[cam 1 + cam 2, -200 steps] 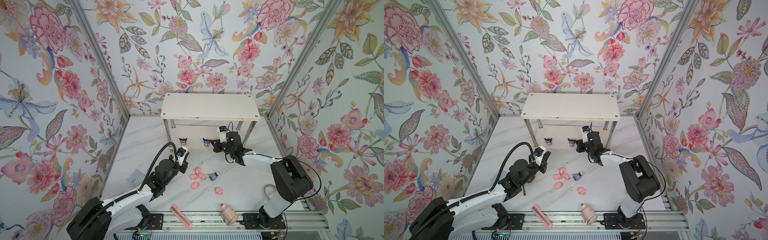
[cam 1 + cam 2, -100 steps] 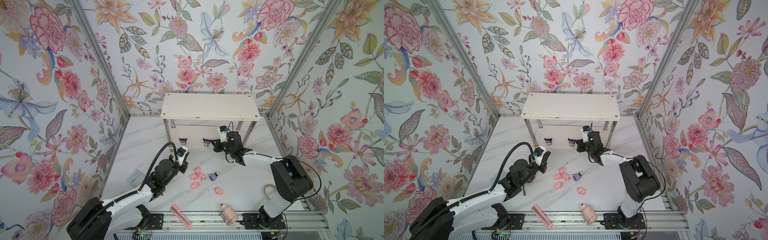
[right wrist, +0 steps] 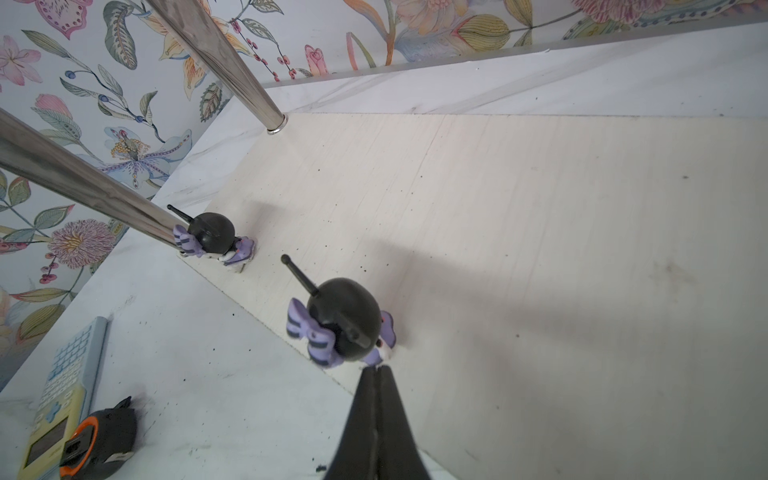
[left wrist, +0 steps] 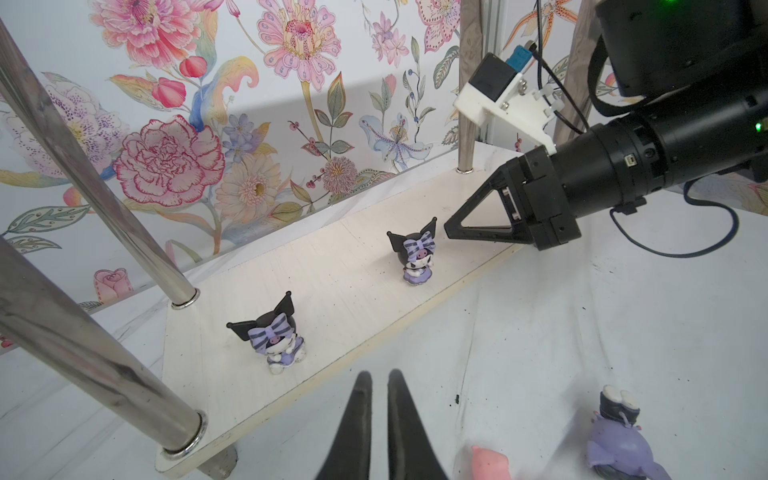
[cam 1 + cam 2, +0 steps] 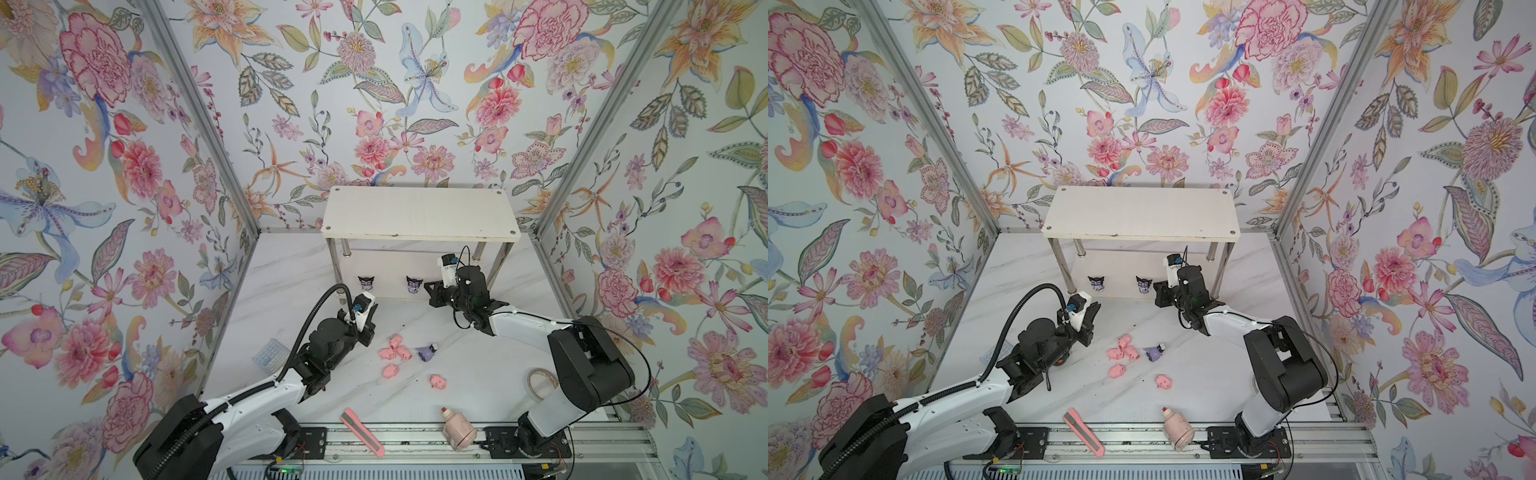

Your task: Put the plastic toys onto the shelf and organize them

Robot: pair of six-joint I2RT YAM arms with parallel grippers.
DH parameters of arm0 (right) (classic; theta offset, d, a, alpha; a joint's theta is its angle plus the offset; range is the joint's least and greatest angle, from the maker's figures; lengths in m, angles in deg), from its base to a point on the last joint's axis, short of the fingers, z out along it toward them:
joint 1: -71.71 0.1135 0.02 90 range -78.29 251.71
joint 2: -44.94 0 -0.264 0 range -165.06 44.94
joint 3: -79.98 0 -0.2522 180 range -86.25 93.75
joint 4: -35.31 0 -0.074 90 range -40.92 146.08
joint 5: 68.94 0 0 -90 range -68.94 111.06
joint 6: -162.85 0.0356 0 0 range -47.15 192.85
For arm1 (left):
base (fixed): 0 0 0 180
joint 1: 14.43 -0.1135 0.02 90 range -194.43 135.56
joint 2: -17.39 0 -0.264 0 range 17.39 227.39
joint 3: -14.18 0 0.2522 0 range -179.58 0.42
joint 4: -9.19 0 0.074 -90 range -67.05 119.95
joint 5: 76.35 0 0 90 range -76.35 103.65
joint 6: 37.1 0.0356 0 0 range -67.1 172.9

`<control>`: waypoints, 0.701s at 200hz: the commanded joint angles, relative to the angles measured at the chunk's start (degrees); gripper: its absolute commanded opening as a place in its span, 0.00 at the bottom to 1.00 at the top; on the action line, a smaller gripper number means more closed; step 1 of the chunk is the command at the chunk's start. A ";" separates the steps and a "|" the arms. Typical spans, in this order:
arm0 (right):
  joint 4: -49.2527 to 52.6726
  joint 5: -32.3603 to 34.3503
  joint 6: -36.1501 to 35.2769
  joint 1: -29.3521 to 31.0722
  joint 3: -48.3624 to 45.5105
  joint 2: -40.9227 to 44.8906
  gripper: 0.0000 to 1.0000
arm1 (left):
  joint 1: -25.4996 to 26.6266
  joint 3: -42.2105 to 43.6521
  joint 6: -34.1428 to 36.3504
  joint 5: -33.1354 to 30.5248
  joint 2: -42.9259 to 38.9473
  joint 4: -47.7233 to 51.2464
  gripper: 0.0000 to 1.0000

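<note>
Right wrist view: tapered black right pincer (image 3: 376,369) closed beside round-headed horned figurine (image 3: 345,320) on grainy shelf (image 3: 540,208)

**Two eyes overhead, one on each wrist**

Both top views look steeply down from high above the near edge of the table (image 5: 478,374) toward the back wall. They sit far enough off to take in both arms and the whole shelf (image 5: 419,212), and differ only by a slight sideways shift.

The left wrist camera sits low behind the left tool (image 4: 379,374), looking along its fingers at the shelf's lower board (image 4: 332,266) from close by.

The right wrist camera looks down over the right tool (image 3: 376,370), closer to that board.

Both wrist views share the board and its two upright figurines (image 4: 274,345), one from the front, one from above and behind.
</note>
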 commanded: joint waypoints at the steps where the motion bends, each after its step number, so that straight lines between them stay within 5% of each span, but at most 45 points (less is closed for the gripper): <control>1: -0.59 -0.91 0.58 0.58 0.71 0.60 0.00 | -0.71 0.70 -0.88 -0.24 -0.70 -0.86 0.12; 140: 0.10 -0.89 0.00 0.67 3.69 -2.21 0.00 | -1.04 0.45 -0.88 0.13 0.19 -1.00 0.12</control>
